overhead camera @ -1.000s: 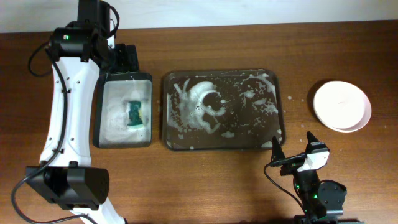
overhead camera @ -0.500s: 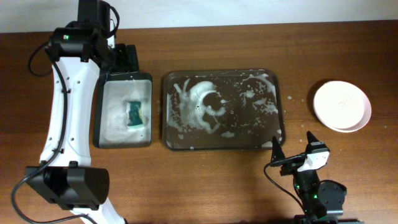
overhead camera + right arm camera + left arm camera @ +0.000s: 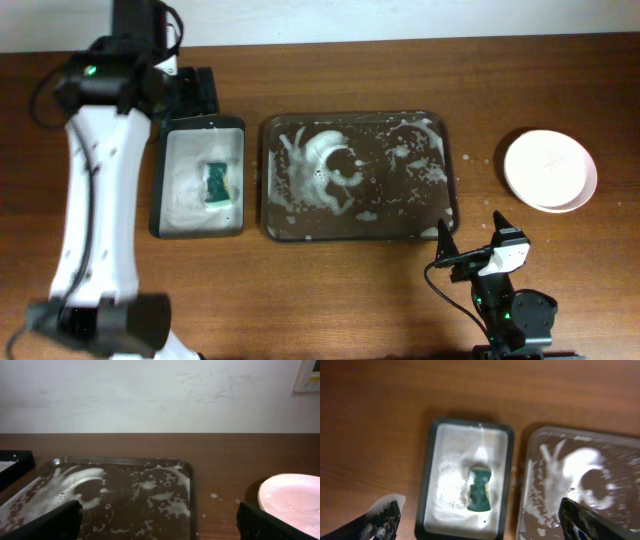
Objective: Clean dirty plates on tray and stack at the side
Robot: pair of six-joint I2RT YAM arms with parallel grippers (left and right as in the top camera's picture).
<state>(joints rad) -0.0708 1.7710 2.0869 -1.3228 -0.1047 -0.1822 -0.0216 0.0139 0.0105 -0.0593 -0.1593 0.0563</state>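
Dark brown and glossy, the tray (image 3: 400,205) in the overhead view carries only white foam (image 3: 335,165) in smears and flecks. No plate lies on it. The plates (image 3: 550,170), round, shallow and pale pinkish-white, sit in one pile on the wooden surface (image 3: 330,290), ahead and to the right of the right fingers (image 3: 443,238). Those fingers stand spread and empty just short of the tray's near rim. I judge the washing and stacking done, or nearly so. How many plates the pile holds I cannot tell.

From the left wrist, the left fingers (image 3: 382,520) are spread wide and hold nothing. Between and beyond them lies a small black tray (image 3: 427,485) with rounded corners, its floor white with suds. A green sponge (image 3: 480,491), soft and rectangular, rests in it. The brown tray's foamy end shows by the right-hand finger.

From the right wrist, both fingers sit apart at the lower corners. The tray's low rim and wet, bubbly floor lie straight ahead. The pile's smooth edge shows ahead to the right, apart from the tray, with a few foam drops on the wood between.
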